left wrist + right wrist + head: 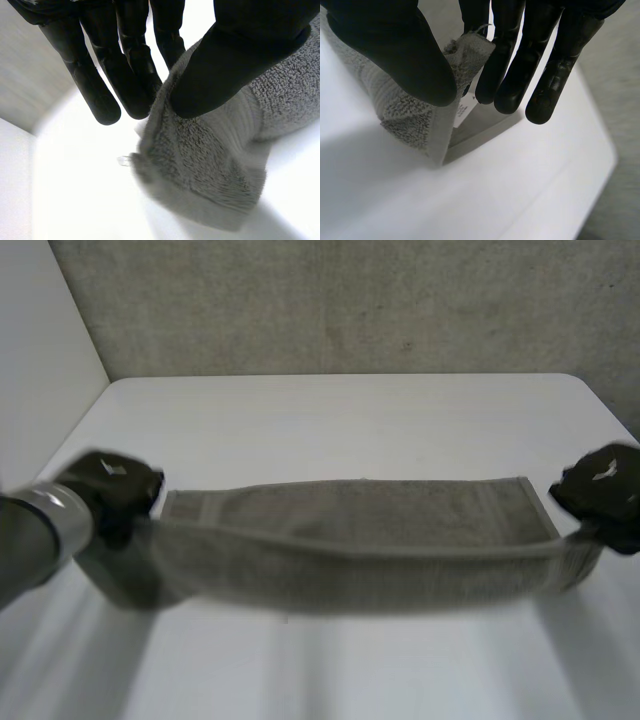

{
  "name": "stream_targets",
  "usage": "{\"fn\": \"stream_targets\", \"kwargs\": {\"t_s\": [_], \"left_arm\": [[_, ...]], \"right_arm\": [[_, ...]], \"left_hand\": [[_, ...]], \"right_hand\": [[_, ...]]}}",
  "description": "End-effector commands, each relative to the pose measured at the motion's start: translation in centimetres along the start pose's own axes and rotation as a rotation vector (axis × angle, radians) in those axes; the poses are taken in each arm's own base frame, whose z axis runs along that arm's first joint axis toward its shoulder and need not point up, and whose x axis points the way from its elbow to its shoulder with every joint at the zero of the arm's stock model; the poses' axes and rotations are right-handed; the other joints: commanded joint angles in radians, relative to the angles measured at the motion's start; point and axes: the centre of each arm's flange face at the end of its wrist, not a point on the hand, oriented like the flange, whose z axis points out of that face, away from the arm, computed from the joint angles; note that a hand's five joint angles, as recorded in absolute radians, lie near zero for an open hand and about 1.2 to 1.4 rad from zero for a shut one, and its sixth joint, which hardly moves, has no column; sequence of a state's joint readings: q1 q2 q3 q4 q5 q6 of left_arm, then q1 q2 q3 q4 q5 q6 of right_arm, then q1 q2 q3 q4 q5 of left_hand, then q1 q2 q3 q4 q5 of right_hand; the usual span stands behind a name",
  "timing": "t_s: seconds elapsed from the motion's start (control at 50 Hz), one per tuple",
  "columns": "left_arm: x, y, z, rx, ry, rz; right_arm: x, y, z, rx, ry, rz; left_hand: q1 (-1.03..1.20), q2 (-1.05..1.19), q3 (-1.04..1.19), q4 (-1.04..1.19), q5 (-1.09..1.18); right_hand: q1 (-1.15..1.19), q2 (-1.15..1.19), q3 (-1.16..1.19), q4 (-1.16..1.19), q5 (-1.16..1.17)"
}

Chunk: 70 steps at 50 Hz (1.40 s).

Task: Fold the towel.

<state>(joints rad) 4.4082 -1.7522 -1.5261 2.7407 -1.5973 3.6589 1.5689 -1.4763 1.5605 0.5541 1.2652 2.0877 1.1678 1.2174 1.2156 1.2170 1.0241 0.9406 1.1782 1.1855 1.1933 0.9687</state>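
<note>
A grey towel [350, 540] lies stretched across the white table [340, 420], its near edge lifted off the surface and its far edge resting flat. My left hand [110, 485] pinches the towel's near left corner [200, 150] between thumb [225, 70] and fingers [135, 75]. At the opposite end my right hand [600, 490] grips the near right corner [420, 105], the cloth squeezed between thumb [400, 50] and fingers [510, 70]. Both hands hold the raised edge a little above the table.
A grey concrete wall [350, 300] rises behind the table's far edge. Bare white tabletop extends beyond the towel and in front of it. A small white label [464, 109] hangs from the towel near my right hand.
</note>
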Motion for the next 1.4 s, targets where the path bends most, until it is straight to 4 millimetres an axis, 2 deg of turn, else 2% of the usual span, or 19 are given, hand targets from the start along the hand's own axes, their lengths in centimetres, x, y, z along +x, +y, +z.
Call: {"fn": "stream_targets", "kwargs": {"t_s": [0.02,0.1,0.14,0.18,0.2,0.22,0.24,0.26,0.3,0.34,0.48,0.58,0.74,0.84,0.9,1.0,1.08,1.18,1.4], "left_arm": [[1.5,2.7,6.6,-0.156,0.077,0.004],[1.0,1.3,8.7,-0.104,0.054,0.006],[0.3,-0.2,9.6,-0.051,0.024,0.004],[-1.7,-4.7,10.7,0.119,-0.057,-0.006],[-1.7,-4.8,10.7,0.12,-0.057,-0.006],[-3.0,-7.6,10.7,0.24,-0.116,-0.012],[-4.7,-10.7,10.3,0.383,-0.193,-0.025],[-4.7,-10.8,10.3,0.385,-0.194,-0.025],[-6.4,-13.8,9.4,0.538,-0.273,-0.047],[-8.9,-18.6,7.0,0.815,-0.382,-0.113],[-11.2,-21.9,3.9,1.105,-0.43,-0.259],[-10.5,-19.7,5.3,1.024,-0.38,-0.302],[-6.8,-12.3,10.2,0.749,-0.281,-0.309],[-3.6,-5.7,12.9,0.567,-0.19,-0.303],[-2.6,-3.9,13.3,0.522,-0.167,-0.299],[0.7,1.4,13.6,0.385,-0.097,-0.27],[1.7,3.5,12.9,0.306,-0.076,-0.234],[1.1,5.0,9.8,0.206,-0.085,-0.154],[0.9,6.4,-2.3,-0.148,0.058,-0.08]], "right_arm": [[-2.0,0.7,5.1,-0.152,-0.058,-0.081],[-1.2,-0.5,7.3,-0.115,0.0,-0.099],[1.6,-2.9,9.1,-0.004,0.155,-0.088],[3.8,-4.5,9.5,0.074,0.266,-0.059],[3.8,-4.5,9.5,0.075,0.267,-0.059],[6.3,-6.3,9.4,0.169,0.388,-0.02],[8.8,-8.2,8.9,0.276,0.511,0.028],[8.9,-8.2,8.9,0.277,0.512,0.028],[12.8,-11.2,7.2,0.494,0.712,0.1],[14.1,-12.5,6.0,0.596,0.793,0.126],[15.9,-14.5,2.4,0.805,0.938,0.156],[14.6,-13.6,3.4,0.768,0.887,0.16],[10.5,-10.5,7.5,0.681,0.663,0.136],[4.8,-6.6,11.9,0.58,0.426,0.144],[1.5,-4.0,13.8,0.487,0.313,0.165],[-2.0,-1.1,14.8,0.363,0.201,0.164],[-3.3,0.4,14.0,0.274,0.142,0.116],[-2.1,1.9,8.9,0.098,0.073,0.039],[-2.7,2.6,0.2,-0.096,-0.151,0.034]], "left_hand": [[0.228,0.179,0.181,0.179,0.198],[0.228,0.179,0.181,0.179,0.198],[0.228,0.179,0.181,0.179,0.198],[0.228,0.179,0.181,0.179,0.198],[0.228,0.179,0.181,0.179,0.198],[0.228,0.179,0.181,0.179,0.198],[0.228,0.179,0.181,0.179,0.198],[0.228,0.179,0.181,0.179,0.198],[0.228,0.179,0.181,0.179,0.198],[0.228,0.179,0.181,0.179,0.198],[0.228,0.179,0.181,0.179,0.198],[0.228,0.179,0.181,0.179,0.198],[0.228,0.179,0.181,0.179,0.198],[0.228,0.179,0.181,0.179,0.198],[0.228,0.179,0.181,0.179,0.198],[0.228,0.179,0.181,0.179,0.198],[0.228,0.179,0.181,0.179,0.198],[0.228,0.179,0.181,0.179,0.198],[0.228,0.179,0.181,0.179,0.198]], "right_hand": [[0.456,0.218,0.211,0.203,0.253],[0.456,0.218,0.211,0.203,0.253],[0.456,0.218,0.211,0.203,0.253],[0.456,0.218,0.211,0.203,0.253],[0.456,0.218,0.211,0.203,0.253],[0.456,0.218,0.211,0.203,0.253],[0.456,0.218,0.211,0.203,0.253],[0.456,0.218,0.211,0.203,0.253],[0.456,0.218,0.211,0.203,0.253],[0.456,0.218,0.211,0.203,0.253],[0.456,0.218,0.211,0.203,0.253],[0.456,0.218,0.211,0.203,0.253],[0.456,0.218,0.211,0.203,0.253],[0.456,0.218,0.211,0.203,0.253],[0.456,0.218,0.211,0.203,0.253],[0.456,0.218,0.211,0.203,0.253],[0.456,0.218,0.211,0.203,0.253],[0.456,0.218,0.211,0.203,0.253],[0.456,0.218,0.211,0.203,0.253]]}}
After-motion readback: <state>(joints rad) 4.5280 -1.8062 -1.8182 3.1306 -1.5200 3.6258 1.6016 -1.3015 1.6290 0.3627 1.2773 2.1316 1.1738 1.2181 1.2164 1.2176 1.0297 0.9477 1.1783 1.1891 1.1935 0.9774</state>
